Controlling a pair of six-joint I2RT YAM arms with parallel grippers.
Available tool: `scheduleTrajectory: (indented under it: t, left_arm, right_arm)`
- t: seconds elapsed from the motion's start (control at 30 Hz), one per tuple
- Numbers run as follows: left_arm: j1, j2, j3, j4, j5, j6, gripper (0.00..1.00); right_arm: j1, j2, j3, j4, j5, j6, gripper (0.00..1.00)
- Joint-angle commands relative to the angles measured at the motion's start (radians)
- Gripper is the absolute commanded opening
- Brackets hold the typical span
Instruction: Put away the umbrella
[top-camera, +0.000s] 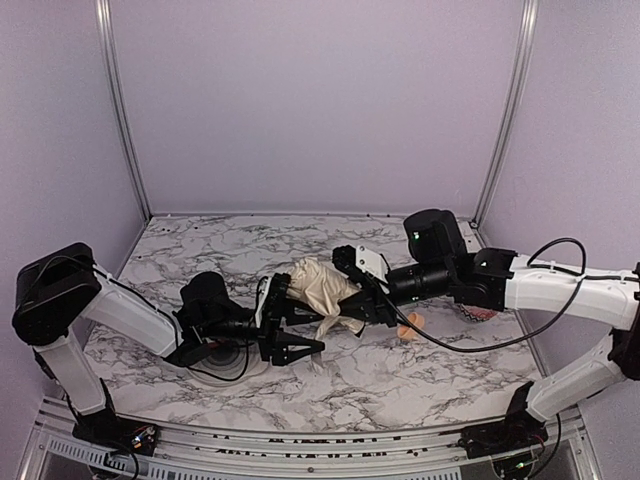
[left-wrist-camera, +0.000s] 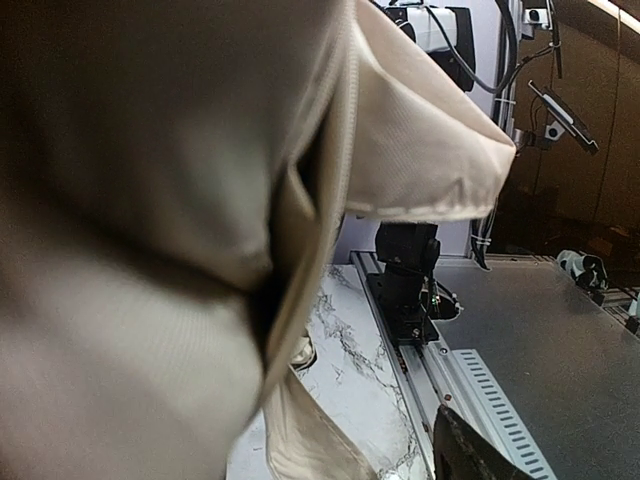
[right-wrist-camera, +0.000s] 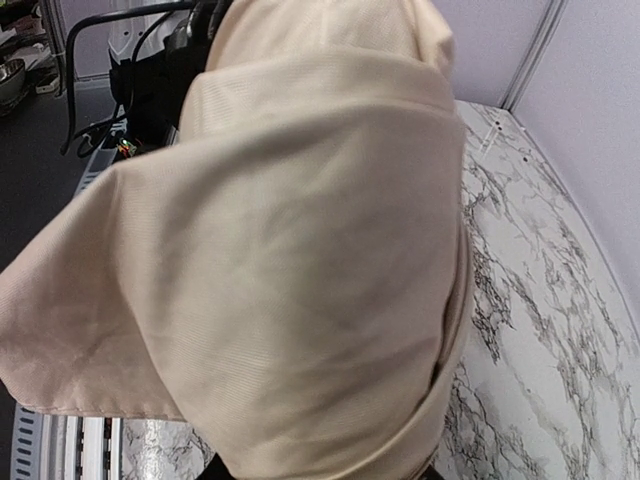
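The umbrella (top-camera: 322, 285) is a bunched cream bundle in the middle of the marble table (top-camera: 430, 375), and a separate tan object lies to the right. My right gripper (top-camera: 365, 310) is shut on the bundle's right end. In the right wrist view the cream fabric (right-wrist-camera: 300, 280) fills the frame and hides the jaws. My left gripper (top-camera: 297, 322) stands open at the bundle's left end, with one finger below the cloth. In the left wrist view the fabric (left-wrist-camera: 150, 250) lies blurred against the lens, and only one dark finger (left-wrist-camera: 470, 455) shows at the bottom right.
A white and red object (top-camera: 480, 312) peeks out behind my right arm near the right wall. A black cable (top-camera: 480, 345) loops over the table under that arm. Purple walls close in the back and both sides. The metal rail (top-camera: 300, 440) runs along the near edge.
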Motion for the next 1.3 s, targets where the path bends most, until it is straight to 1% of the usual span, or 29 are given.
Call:
scheduleTrajectory:
  t: [0.0,0.1,0.13,0.2,0.27,0.3,0.33,0.37,0.43,0.47,0.57,0.63,0.67,0.7,0.73,0.77,0.8,0.87,1.0,1.1,1.13,1.17,1.27]
  left_arm:
    - [-0.012,0.057,-0.004,-0.002,0.022,-0.026,0.68]
    - [-0.012,0.057,-0.02,0.069,0.029,-0.05,0.58]
    - [-0.012,0.058,-0.019,0.075,0.03,-0.052,0.57]
    - [-0.013,0.058,-0.025,0.079,0.019,-0.047,0.58]
    - [-0.011,0.051,-0.039,0.103,0.008,-0.048,0.62]
    - [-0.011,0.048,-0.041,0.114,0.012,-0.051,0.62]
    - [-0.011,0.047,-0.037,0.117,0.019,-0.054,0.59]
    - [-0.011,0.047,-0.029,0.117,0.027,-0.057,0.53]
    - [-0.012,0.044,-0.02,0.119,0.037,-0.055,0.35]
    - [-0.012,0.04,-0.017,0.121,0.043,-0.055,0.3]
    - [-0.013,0.026,-0.016,0.128,0.073,-0.053,0.21]
    - [-0.012,0.016,-0.021,0.13,0.088,-0.044,0.09]
    - [-0.012,0.011,-0.028,0.13,0.091,-0.038,0.08]
    - [-0.011,0.006,-0.035,0.127,0.095,-0.03,0.14]
    - [-0.011,0.001,-0.046,0.123,0.096,-0.017,0.28]
    - [-0.011,-0.004,-0.057,0.116,0.094,-0.003,0.45]
    - [-0.011,-0.01,-0.067,0.107,0.091,0.012,0.57]
    - [-0.012,-0.02,-0.081,0.098,0.081,0.03,0.67]
    - [-0.013,-0.028,-0.054,0.098,0.083,0.014,0.74]
    - [-0.018,-0.017,-0.02,0.105,0.118,-0.02,0.74]
    - [-0.02,-0.015,-0.014,0.11,0.123,-0.026,0.7]
    - [-0.023,-0.015,-0.012,0.115,0.127,-0.029,0.62]
    - [-0.029,-0.014,-0.009,0.116,0.128,-0.031,0.31]
  right_arm:
    - [0.018,-0.069,0.097,0.137,-0.072,-0.007,0.0]
    - [0.018,-0.086,0.095,0.144,-0.072,-0.009,0.0]
    - [0.018,-0.091,0.096,0.143,-0.07,-0.009,0.0]
    - [0.013,-0.102,0.102,0.142,-0.06,-0.009,0.0]
    - [0.002,-0.116,0.103,0.145,-0.069,-0.006,0.0]
    - [-0.002,-0.125,0.1,0.153,-0.077,-0.005,0.0]
    - [-0.003,-0.133,0.092,0.16,-0.081,-0.006,0.0]
    - [-0.003,-0.141,0.086,0.166,-0.085,-0.007,0.0]
    - [-0.002,-0.144,0.082,0.167,-0.091,-0.008,0.0]
    - [-0.003,-0.143,0.083,0.162,-0.091,-0.009,0.0]
    - [-0.003,-0.149,0.082,0.149,-0.084,-0.013,0.0]
    - [-0.004,-0.155,0.079,0.141,-0.078,-0.019,0.0]
    - [-0.005,-0.158,0.078,0.137,-0.075,-0.023,0.0]
    - [-0.007,-0.162,0.078,0.129,-0.075,-0.029,0.0]
    - [-0.007,-0.162,0.081,0.122,-0.073,-0.034,0.0]
    - [-0.009,-0.161,0.082,0.115,-0.072,-0.036,0.0]
    - [-0.012,-0.162,0.085,0.109,-0.073,-0.038,0.0]
    - [-0.014,-0.16,0.088,0.102,-0.082,-0.04,0.0]
    - [-0.015,-0.15,0.096,0.101,-0.091,-0.043,0.0]
    - [-0.015,-0.147,0.099,0.105,-0.09,-0.044,0.0]
    - [-0.016,-0.147,0.099,0.105,-0.087,-0.045,0.0]
    - [-0.017,-0.147,0.097,0.104,-0.084,-0.046,0.0]
    - [-0.02,-0.146,0.096,0.1,-0.083,-0.045,0.0]
